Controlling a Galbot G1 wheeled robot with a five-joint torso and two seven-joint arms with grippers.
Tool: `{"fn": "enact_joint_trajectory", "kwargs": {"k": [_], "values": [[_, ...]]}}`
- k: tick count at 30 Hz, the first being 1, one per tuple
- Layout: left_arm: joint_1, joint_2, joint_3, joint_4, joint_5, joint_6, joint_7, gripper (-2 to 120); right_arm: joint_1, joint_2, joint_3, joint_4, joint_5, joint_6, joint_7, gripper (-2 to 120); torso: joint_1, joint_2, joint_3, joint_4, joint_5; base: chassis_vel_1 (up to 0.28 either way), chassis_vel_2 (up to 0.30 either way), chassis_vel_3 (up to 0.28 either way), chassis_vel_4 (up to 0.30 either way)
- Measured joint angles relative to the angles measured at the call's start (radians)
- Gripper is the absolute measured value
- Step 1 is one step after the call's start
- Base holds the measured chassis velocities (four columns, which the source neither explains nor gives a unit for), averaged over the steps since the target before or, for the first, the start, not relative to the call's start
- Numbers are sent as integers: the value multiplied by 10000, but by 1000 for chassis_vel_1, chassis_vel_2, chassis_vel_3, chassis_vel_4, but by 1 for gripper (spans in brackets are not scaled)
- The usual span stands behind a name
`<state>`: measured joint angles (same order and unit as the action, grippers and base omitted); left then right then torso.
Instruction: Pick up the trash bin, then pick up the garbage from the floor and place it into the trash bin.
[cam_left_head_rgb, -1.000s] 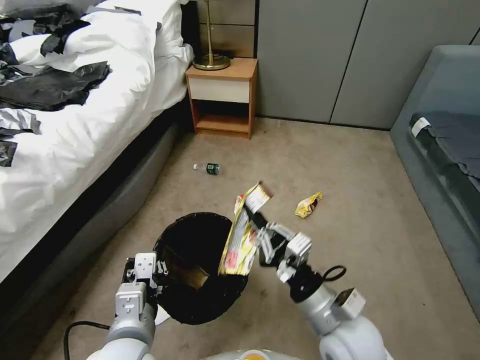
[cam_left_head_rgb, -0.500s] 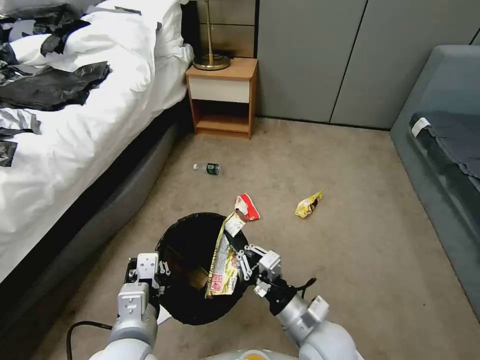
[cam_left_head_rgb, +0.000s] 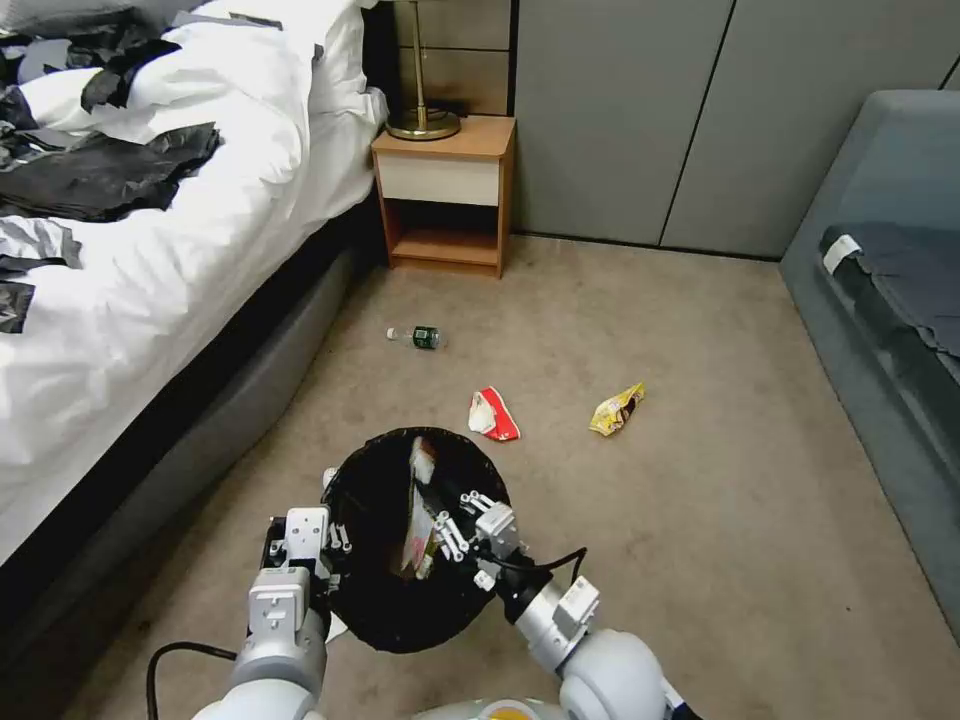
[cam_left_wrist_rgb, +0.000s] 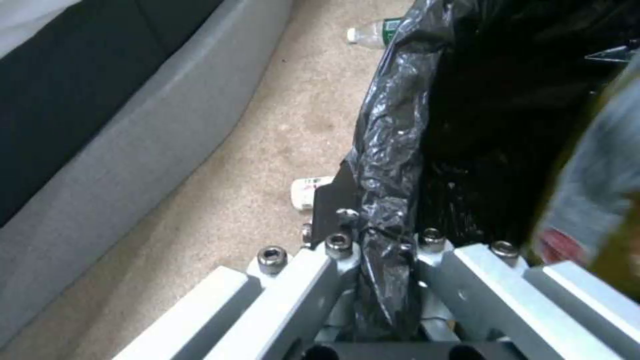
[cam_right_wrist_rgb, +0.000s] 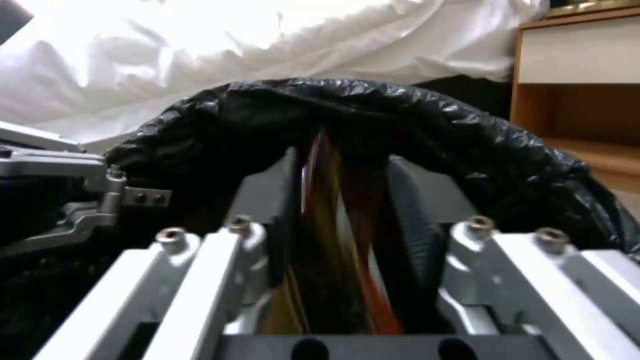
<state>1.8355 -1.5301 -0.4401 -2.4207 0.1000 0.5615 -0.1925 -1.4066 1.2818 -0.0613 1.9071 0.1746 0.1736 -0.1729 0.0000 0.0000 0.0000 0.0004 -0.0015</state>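
The trash bin, lined with a black bag, hangs just in front of me. My left gripper is shut on its near-left rim, and the left wrist view shows the fingers pinching the liner. Over the bin's mouth my right gripper is opening around a yellow snack wrapper, which stands upright inside the opening. From the right wrist the wrapper sits between the two fingers. Other garbage lies on the carpet: a red-and-white packet, a yellow wrapper and a clear bottle.
The bed with black plastic sheets runs along the left. A wooden nightstand stands at the back beside grey wardrobe doors. A grey sofa lines the right. Open carpet lies between.
My right gripper has carried the yellow wrapper left and down, from beside the bin to inside its mouth. That uncovered the red-and-white packet on the floor. The left gripper and bin shifted slightly.
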Motion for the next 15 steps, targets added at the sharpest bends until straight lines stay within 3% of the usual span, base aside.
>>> {"fn": "enact_joint_trajectory", "kwargs": {"k": [15], "values": [[-49,38,-20,0,-4,-7,12,0,-635,-449,-5,644,-411,294,-15,95,0,0,0,-5,16,0,0,0,0]]}}
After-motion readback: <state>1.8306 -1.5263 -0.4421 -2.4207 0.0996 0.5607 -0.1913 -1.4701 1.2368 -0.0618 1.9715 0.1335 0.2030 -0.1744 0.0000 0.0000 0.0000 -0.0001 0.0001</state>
